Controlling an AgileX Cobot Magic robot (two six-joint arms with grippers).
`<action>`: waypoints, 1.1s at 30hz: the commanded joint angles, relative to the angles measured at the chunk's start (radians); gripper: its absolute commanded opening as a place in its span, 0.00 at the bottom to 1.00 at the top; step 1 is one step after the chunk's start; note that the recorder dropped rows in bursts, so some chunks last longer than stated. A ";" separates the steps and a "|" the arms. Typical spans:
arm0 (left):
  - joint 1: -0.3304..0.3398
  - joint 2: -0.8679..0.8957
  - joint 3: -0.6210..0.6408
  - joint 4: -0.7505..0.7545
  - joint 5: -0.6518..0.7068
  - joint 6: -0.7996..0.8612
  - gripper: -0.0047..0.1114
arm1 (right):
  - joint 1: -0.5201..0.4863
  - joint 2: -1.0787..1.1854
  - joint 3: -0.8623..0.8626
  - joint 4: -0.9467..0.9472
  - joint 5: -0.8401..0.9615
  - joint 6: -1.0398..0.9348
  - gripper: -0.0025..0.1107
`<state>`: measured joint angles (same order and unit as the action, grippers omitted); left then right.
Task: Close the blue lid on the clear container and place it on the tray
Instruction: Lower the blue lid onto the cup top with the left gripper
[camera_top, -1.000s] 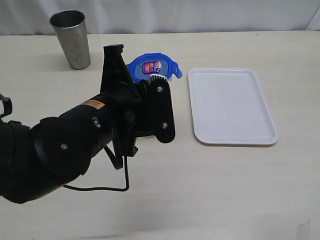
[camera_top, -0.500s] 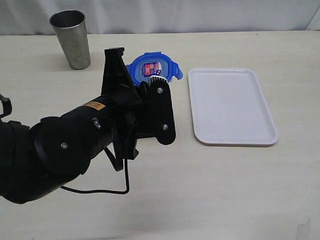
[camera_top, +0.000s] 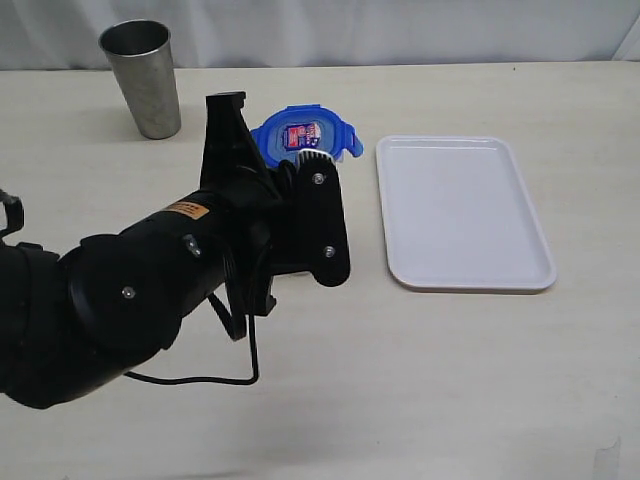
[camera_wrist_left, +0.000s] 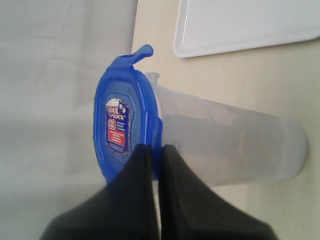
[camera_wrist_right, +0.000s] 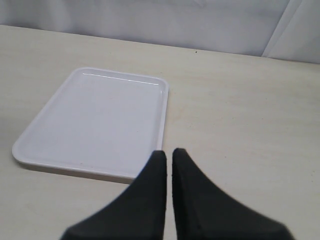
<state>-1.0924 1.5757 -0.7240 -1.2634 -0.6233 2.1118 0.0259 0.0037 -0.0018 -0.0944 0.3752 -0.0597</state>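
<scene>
The blue lid (camera_wrist_left: 122, 127) with its red-and-white sticker sits over the mouth of the clear container (camera_wrist_left: 230, 145). One flap (camera_wrist_left: 140, 54) sticks out unlatched. My left gripper (camera_wrist_left: 155, 150) is shut on the lid's edge, where lid and rim meet. In the exterior view the lid (camera_top: 300, 133) shows just past my left wrist, and the arm hides the container. The white tray (camera_top: 462, 210) lies flat to the right of the lid. My right gripper (camera_wrist_right: 167, 152) is shut on nothing, hovering near the tray (camera_wrist_right: 95, 115) and its front corner.
A grey steel cup (camera_top: 145, 78) stands at the back left of the table. My bulky left arm (camera_top: 150, 290) covers the left middle of the table. A pale curtain runs along the far edge.
The left wrist and the lid have barely shifted. Otherwise nothing has visibly moved.
</scene>
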 joint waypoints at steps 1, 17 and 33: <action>-0.002 -0.007 0.002 -0.010 -0.023 0.030 0.04 | -0.002 -0.004 0.002 0.006 -0.003 0.004 0.06; -0.002 -0.007 0.002 -0.012 0.005 0.030 0.04 | -0.002 -0.004 0.002 0.006 -0.003 0.004 0.06; -0.002 -0.007 0.002 -0.014 0.005 0.030 0.41 | -0.002 -0.004 0.002 0.006 -0.003 0.004 0.06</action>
<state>-1.0924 1.5757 -0.7240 -1.2659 -0.6217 2.1118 0.0259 0.0037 -0.0018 -0.0944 0.3752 -0.0597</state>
